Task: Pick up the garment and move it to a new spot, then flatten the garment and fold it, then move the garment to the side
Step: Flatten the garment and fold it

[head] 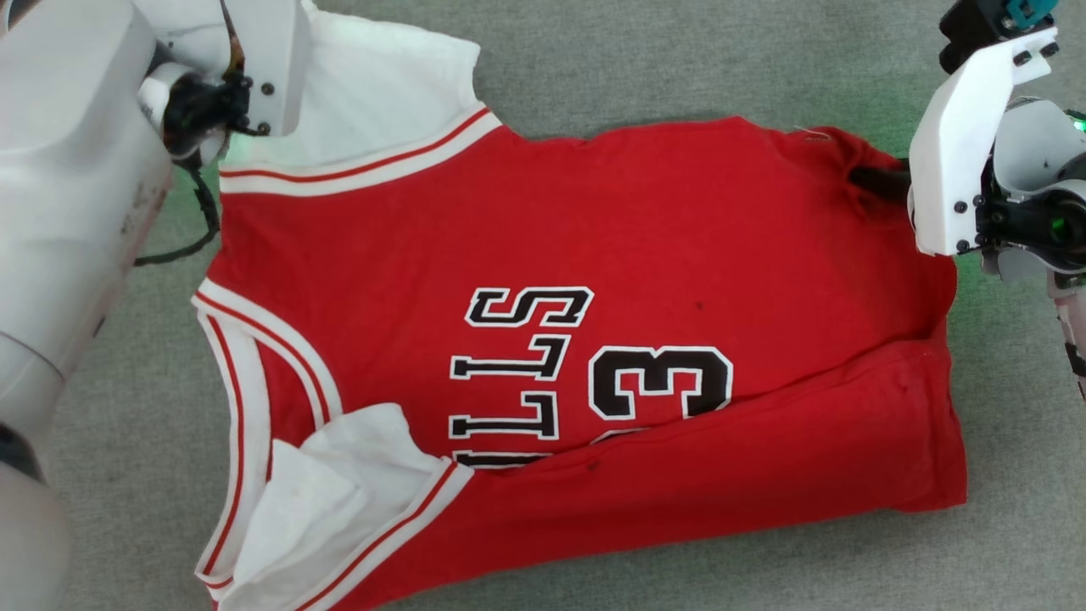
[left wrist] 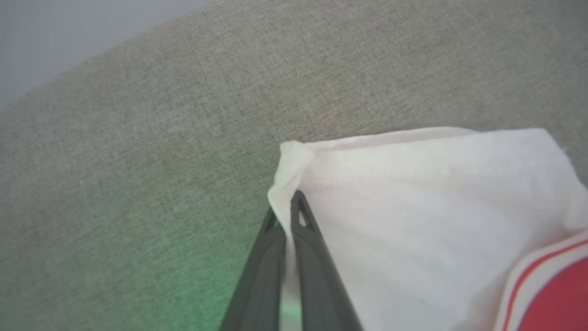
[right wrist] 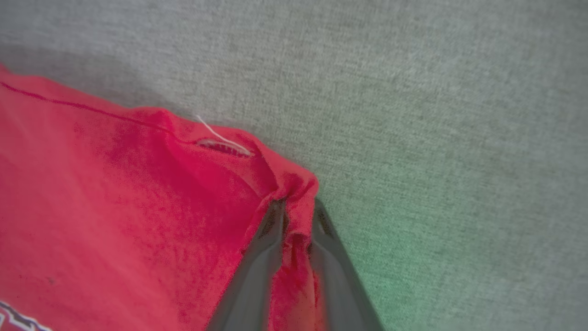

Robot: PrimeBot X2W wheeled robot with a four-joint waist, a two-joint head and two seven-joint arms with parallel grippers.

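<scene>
Grey woven surface (head: 679, 68), pale wall (left wrist: 46, 27) beyond | red jersey (head: 594, 255) spread flat on it, near edge folded over | left gripper (left wrist: 285, 209) clamps white sleeve (left wrist: 413, 207) corner | right gripper (right wrist: 296, 208) clamps red hem corner (right wrist: 294, 184)

Garment (head: 594, 339) on surface (head: 679, 68); left pincer (left wrist: 285, 204) at far-left corner, right pincer (right wrist: 296, 207) at far-right corner

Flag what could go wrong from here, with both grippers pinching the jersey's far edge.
1. The left gripper pinches only a thin edge of the white sleeve; a pull may slip it free.
2. The right gripper bunches the red hem corner beside a small seam gap with a loose thread; tugging could widen it.
3. On the garment, the near sleeve lies crumpled beside the folded-over near side; another fold could trap wrinkles.
</scene>
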